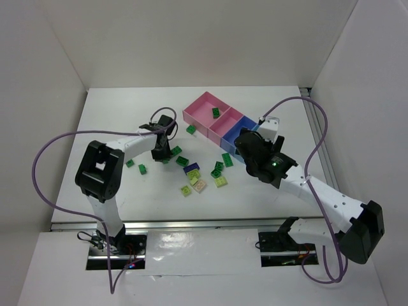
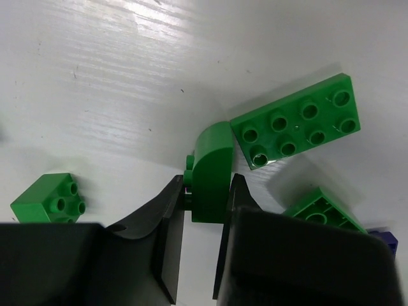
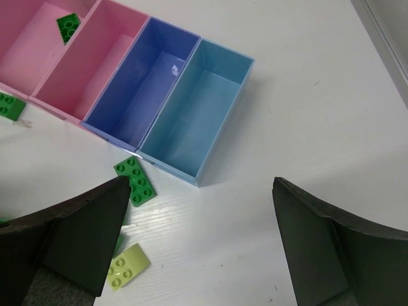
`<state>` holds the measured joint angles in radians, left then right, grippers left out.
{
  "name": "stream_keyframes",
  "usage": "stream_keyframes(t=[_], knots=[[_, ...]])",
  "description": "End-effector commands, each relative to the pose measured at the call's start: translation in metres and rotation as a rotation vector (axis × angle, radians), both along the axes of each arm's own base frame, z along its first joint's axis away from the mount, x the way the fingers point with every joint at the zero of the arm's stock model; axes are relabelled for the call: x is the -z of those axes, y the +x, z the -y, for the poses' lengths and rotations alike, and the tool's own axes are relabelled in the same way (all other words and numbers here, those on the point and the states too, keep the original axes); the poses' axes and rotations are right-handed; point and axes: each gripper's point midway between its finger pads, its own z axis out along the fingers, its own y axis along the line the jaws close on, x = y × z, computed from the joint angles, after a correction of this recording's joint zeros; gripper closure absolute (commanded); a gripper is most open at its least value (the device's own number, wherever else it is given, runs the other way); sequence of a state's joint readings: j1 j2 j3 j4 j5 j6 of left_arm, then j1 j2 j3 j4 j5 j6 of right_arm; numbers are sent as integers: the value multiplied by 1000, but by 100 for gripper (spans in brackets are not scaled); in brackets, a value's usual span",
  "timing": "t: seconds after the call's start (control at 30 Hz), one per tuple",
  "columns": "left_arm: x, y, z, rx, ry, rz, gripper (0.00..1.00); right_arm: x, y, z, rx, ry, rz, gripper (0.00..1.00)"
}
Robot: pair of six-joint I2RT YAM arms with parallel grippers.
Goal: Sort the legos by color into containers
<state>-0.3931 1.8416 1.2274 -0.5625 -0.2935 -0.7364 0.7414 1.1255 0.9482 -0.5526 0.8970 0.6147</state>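
My left gripper (image 2: 209, 191) is shut on a dark green lego with a curved top (image 2: 211, 162), pinched between both fingers just above the table. In the top view it (image 1: 162, 152) sits among the scattered legos. Close by lie a green two-by-four brick (image 2: 296, 127), a small green brick (image 2: 51, 201) and an upturned green one (image 2: 322, 213). The containers stand in a row: large pink (image 3: 25, 54) holding a green lego (image 3: 67, 27), smaller pink (image 3: 95, 64), violet-blue (image 3: 140, 76) and light blue (image 3: 197, 108). My right gripper (image 3: 201, 185) is open and holds nothing, just in front of the light blue bin.
Loose legos lie mid-table: green ones (image 1: 227, 159), a purple one (image 1: 191, 168), yellow-green ones (image 1: 221, 182) and a beige one (image 1: 200, 185). A green flat brick (image 3: 135, 180) and a yellow-green one (image 3: 127, 266) lie by my right gripper's left finger. White walls enclose the table.
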Motion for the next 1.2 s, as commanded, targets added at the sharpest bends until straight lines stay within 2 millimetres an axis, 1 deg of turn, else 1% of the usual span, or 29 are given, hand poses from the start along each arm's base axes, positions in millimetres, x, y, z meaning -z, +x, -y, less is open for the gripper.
stream_keyframes(t=[0.0, 0.1, 0.17, 0.2, 0.3, 0.33, 0.37, 0.4, 0.43, 0.47, 0.5, 0.53, 0.57, 0.6, 0.67, 0.7, 0.73, 0.77, 0.8, 0.83, 0.87, 0.93, 0.97, 1.0, 1.03, 1.07, 1.1, 1.13, 1.17], knots=[[-20, 13, -1, -8, 2, 44, 80, -17, 10, -5, 14, 40, 57, 0], [-47, 21, 2, 13, -4, 81, 82, -17, 13, -9, 7, 52, 61, 0], [-70, 30, 14, 46, -9, 130, 82, -15, 13, -10, 7, 52, 61, 0], [-76, 34, 14, 41, -3, 146, 82, -15, 13, -10, 7, 52, 61, 0], [-109, 50, 40, 92, -94, 212, 81, -11, 13, -9, 11, 54, 57, 0], [-111, 56, 46, 99, -111, 217, 81, -11, 13, -9, 11, 54, 57, 0], [-128, 67, 59, 115, -143, 257, 81, -11, 13, -9, 15, 62, 59, 0], [-121, 75, 67, 126, -159, 241, 81, -10, 12, -7, 22, 51, 56, 0], [-124, 84, 73, 131, -171, 250, 81, -10, 12, -7, 22, 51, 56, 0], [-143, 100, 83, 138, -201, 301, 81, -11, 10, -5, 22, 50, 55, 0], [-143, 108, 89, 144, -215, 306, 81, -15, 9, -3, 29, 53, 67, 0], [-144, 114, 97, 158, -240, 305, 81, -14, 8, -3, 33, 56, 63, 0], [-130, 126, 105, 163, -245, 293, 81, -16, 6, -1, 33, 57, 64, 0], [-147, 141, 112, 166, -265, 344, 81, -13, 5, 0, 36, 63, 65, 0], [-148, 155, 128, 187, -291, 360, 80, -13, 5, 0, 40, 72, 67, 0], [-134, 163, 135, 194, -297, 342, 77, -13, 5, 0, 40, 72, 67, 0], [-152, 178, 144, 204, -328, 401, 54, -15, 4, -1, 32, 83, 69, 0], [-153, 182, 151, 230, -349, 406, 36, -15, 4, -1, 32, 83, 69, 0], [-160, 196, 160, 250, -369, 441, 23, -15, 4, -1, 32, 83, 69, 0], [-164, 199, 163, 257, -380, 448, 16, -13, 2, 0, 32, 74, 59, 0], [-165, 197, 163, 256, -376, 437, 7, -13, 3, 0, 38, 87, 63, 0], [-162, 191, 158, 248, -362, 421, 7, -13, -1, 5, 51, 77, 56, 0], [-186, 184, 152, 244, -364, 460, 8, -15, -2, 6, 51, 85, 64, 0], [-194, 182, 145, 236, -344, 487, 14, -10, -3, 8, 57, 70, 57, 0], [-198, 176, 137, 236, -316, 494, 17, -13, -4, 9, 57, 78, 66, 0], [-176, 163, 124, 213, -268, 441, 22, -13, -5, 10, 57, 85, 73, 0], [-202, 154, 105, 178, -213, 495, 27, -13, -5, 10, 53, 75, 70, 0], [-197, 141, 91, 157, -171, 469, 33, -13, -5, 10, 53, 75, 70, 0], [-168, 123, 69, 120, -115, 391, 35, -12, -5, 9, 46, 80, 66, 0]])
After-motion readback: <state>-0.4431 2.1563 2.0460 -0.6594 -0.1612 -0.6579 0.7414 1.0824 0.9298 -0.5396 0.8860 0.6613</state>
